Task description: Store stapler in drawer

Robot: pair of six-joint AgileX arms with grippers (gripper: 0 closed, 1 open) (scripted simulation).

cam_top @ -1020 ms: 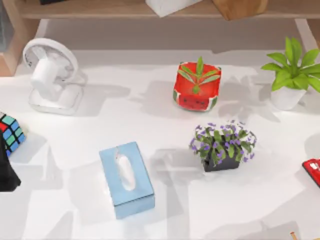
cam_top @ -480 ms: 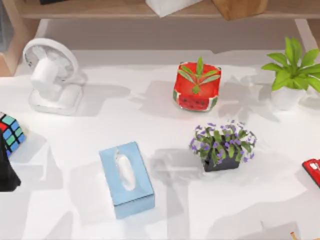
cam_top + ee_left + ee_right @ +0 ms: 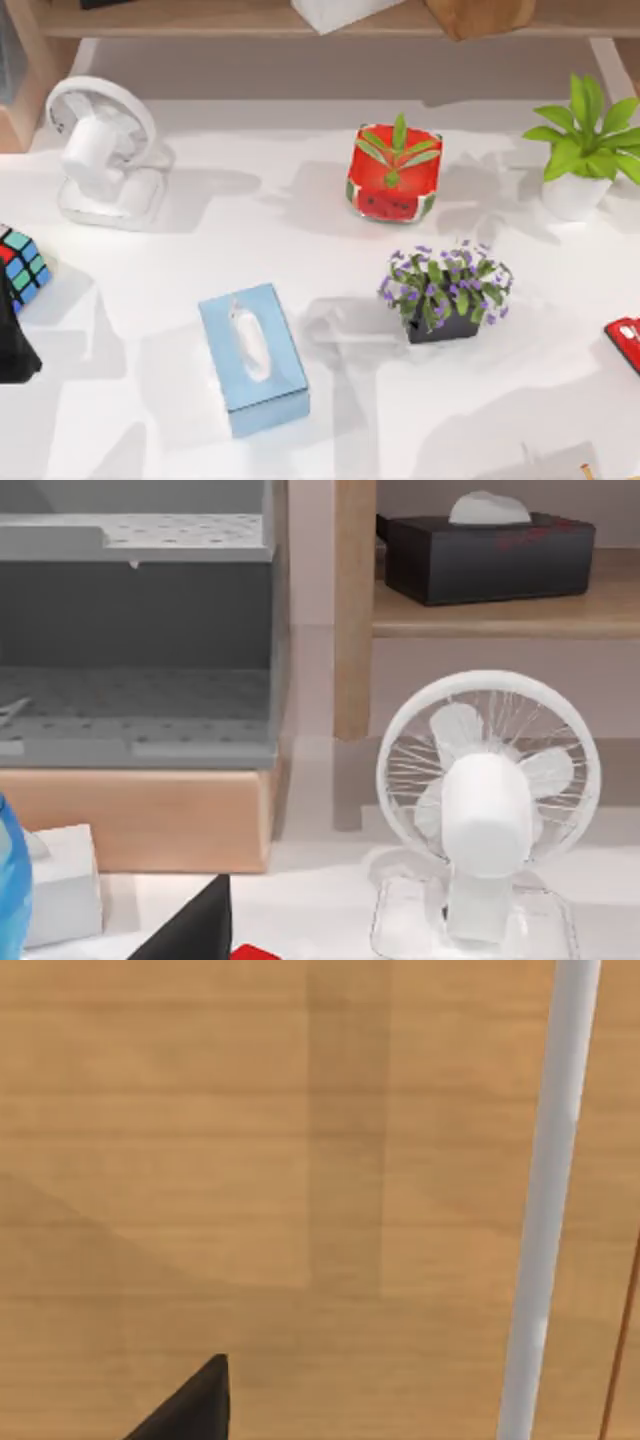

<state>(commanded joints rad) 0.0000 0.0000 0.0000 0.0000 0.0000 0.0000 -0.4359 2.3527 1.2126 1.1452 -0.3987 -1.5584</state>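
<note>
At the right edge of the top view, the red stapler point(image 3: 626, 342) lies on the white bench point(image 3: 330, 250), right of the purple-flowered pot point(image 3: 444, 290); the state of either arm's jaws cannot be told.

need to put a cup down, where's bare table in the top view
Bare: between the fan and the watermelon pot; also the front strip right of the tissue box, below the purple flowers. Crowded: both side edges.

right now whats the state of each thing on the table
stapler: lying at the table's right edge, partly cut off, untouched
blue tissue box: flat, a tissue poking up
fan: upright
watermelon pot: upright
purple flower pot: upright
green plant: upright
puzzle cube: at the left edge
</note>
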